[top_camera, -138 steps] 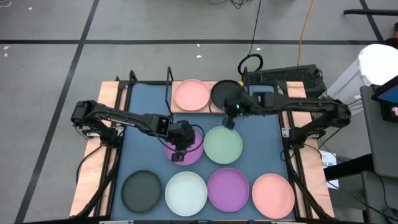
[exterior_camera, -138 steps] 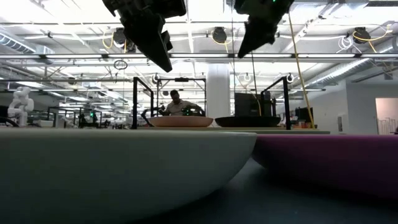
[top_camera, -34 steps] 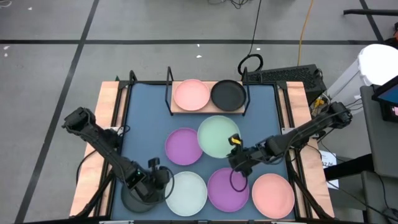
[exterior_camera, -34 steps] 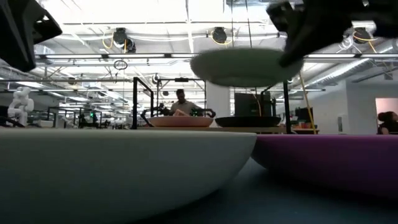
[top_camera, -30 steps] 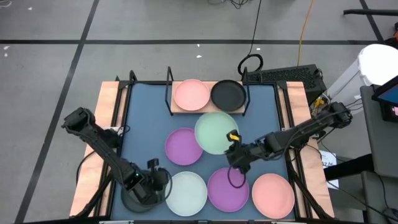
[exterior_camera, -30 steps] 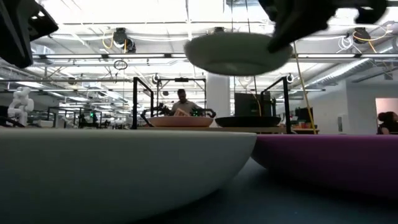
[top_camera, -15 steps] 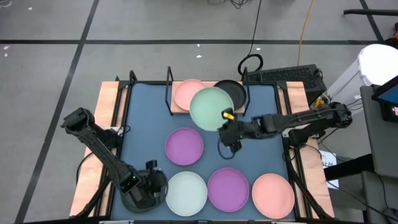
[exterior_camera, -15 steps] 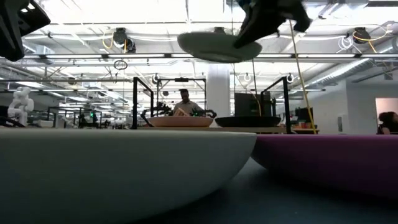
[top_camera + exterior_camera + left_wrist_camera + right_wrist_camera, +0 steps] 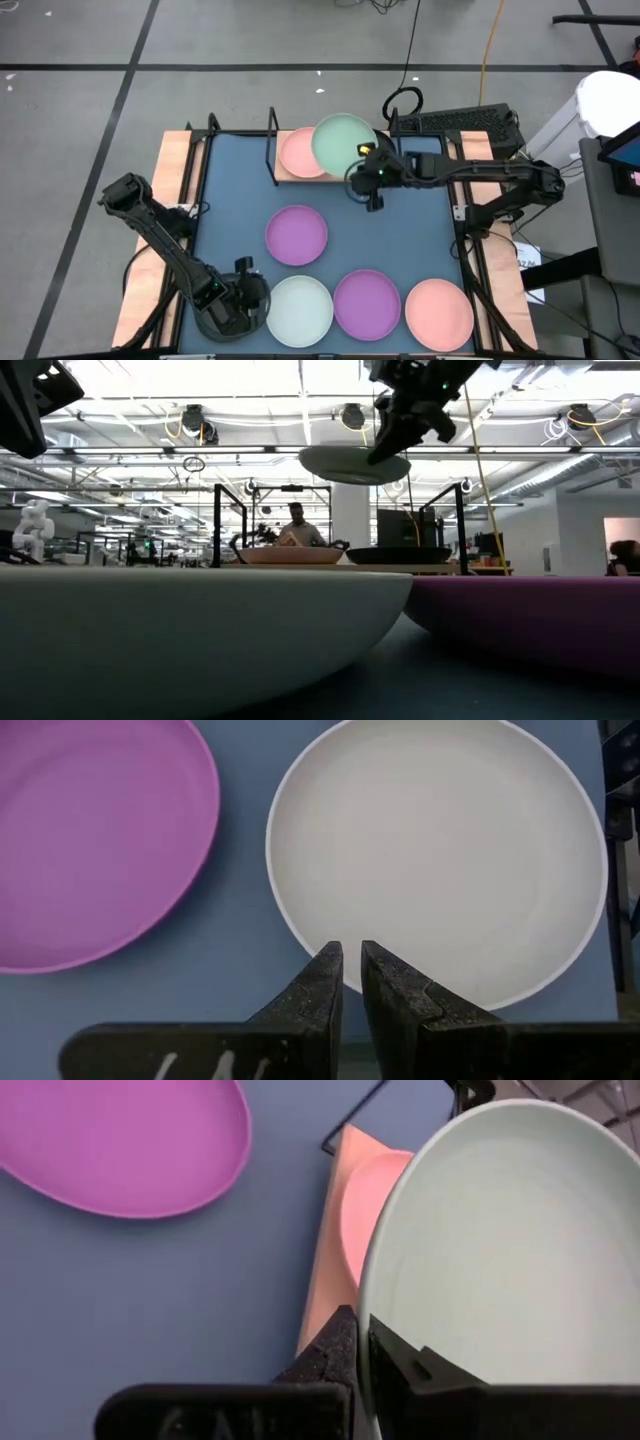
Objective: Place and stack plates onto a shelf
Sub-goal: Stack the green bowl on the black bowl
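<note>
Right gripper (image 9: 366, 160) has the pale green round matte plate (image 9: 343, 143) up in the air over the small light-wood shelf with the thin black wire frame (image 9: 283, 176)!

Its fingers are pinched tight on that plate's rim, and the low view shows the plate hanging clear above the shelf, while the high view shows it overlapping the pink plate (image 9: 296, 152) resting on the board and hiding most of the black plate (image 9: 412, 555) beside it. Down at the near left of the blue tabletop (image 9: 410, 230), the left gripper (image 9: 350, 985) sits low with its fingers nearly together, a slim gap between them and nothing in it, right at the edge of the white plate (image 9: 299, 309), over the spot where a black plate (image 9: 207, 324) lies. A purple plate (image 9: 296, 235) rests mid-table; another purple plate (image 9: 367, 303) and a pink one (image 9: 439, 311) line the near edge.
</note>
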`<control>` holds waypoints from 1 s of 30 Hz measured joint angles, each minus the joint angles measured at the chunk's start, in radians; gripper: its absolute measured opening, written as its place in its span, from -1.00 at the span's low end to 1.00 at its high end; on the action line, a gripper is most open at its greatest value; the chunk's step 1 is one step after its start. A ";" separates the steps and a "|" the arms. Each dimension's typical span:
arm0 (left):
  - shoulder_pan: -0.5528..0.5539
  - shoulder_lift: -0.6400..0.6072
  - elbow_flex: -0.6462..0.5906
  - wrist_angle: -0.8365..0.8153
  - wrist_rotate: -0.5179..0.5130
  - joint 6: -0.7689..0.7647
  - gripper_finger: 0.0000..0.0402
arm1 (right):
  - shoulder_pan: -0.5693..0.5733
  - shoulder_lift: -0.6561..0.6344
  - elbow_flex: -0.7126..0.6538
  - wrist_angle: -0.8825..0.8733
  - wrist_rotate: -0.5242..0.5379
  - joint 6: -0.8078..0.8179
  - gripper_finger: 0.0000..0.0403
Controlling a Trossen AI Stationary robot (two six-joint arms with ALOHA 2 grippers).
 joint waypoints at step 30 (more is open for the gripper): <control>0.000 0.000 0.000 0.000 -0.022 0.011 -0.77 | -0.202 0.000 -0.244 0.173 -0.024 0.044 -1.00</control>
